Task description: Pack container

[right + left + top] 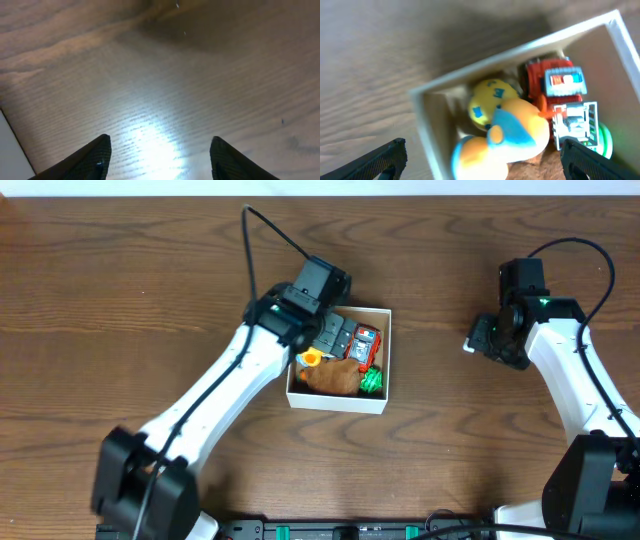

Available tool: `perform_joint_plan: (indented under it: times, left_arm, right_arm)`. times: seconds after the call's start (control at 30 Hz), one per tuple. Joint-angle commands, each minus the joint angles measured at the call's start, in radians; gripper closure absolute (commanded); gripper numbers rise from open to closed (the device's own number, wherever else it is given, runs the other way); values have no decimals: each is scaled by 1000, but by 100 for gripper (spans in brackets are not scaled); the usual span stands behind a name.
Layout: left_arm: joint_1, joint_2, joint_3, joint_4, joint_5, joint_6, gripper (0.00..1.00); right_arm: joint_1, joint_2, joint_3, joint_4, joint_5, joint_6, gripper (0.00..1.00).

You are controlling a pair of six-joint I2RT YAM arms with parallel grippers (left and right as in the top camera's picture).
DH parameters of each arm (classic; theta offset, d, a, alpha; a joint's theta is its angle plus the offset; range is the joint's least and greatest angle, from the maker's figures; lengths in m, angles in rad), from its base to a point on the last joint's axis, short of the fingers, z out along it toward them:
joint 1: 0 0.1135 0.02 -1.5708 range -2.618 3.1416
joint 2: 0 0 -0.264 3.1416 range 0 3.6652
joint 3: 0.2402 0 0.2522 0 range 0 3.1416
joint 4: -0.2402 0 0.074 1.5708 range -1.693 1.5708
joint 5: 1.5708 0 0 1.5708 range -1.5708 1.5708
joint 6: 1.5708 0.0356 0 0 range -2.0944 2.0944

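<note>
The container [383, 356] is a small white-walled box in the middle of the table, also in the left wrist view [427, 125]. It holds several toys: a red truck [555, 82], a yellow ball [487, 97], a white, orange and blue duck-like toy [512, 132], a green piece [371, 381] and a brown plush [335, 376]. My left gripper [482, 160] is open and hovers over the box's left wall, with the duck-like toy between its fingers' line below. My right gripper [160, 155] is open and empty over bare wood, right of the box [487, 337].
The wooden table [120, 300] stretches around the box. A white edge [10, 150] shows at the lower left of the right wrist view. Black cables run from both arms toward the table's near side.
</note>
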Motion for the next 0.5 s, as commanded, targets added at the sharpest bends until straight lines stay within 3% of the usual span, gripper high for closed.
perform_joint_plan:
  times: [0.0,0.1,0.17,0.23,0.47]
  left_arm:
    - [40,-94,-3,-3,-79,-51,2]
    - [109,-153,-3,-3,-76,-87,2]
    - [169,-182,-3,-5,-75,-101,2]
    - [233,-201,-3,-15,-67,-110,2]
    - [366,-204,-4,-45,-69,-148,2]
  right_arm:
    - [27,-25,10,22,20,-87,33]
    - [68,-25,43,50,49,-135,29]
    - [96,-25,77,76,48,-166,18]
    - [122,-25,106,111,39,-169,1]
    - [163,-25,111,274,30,-180,1]
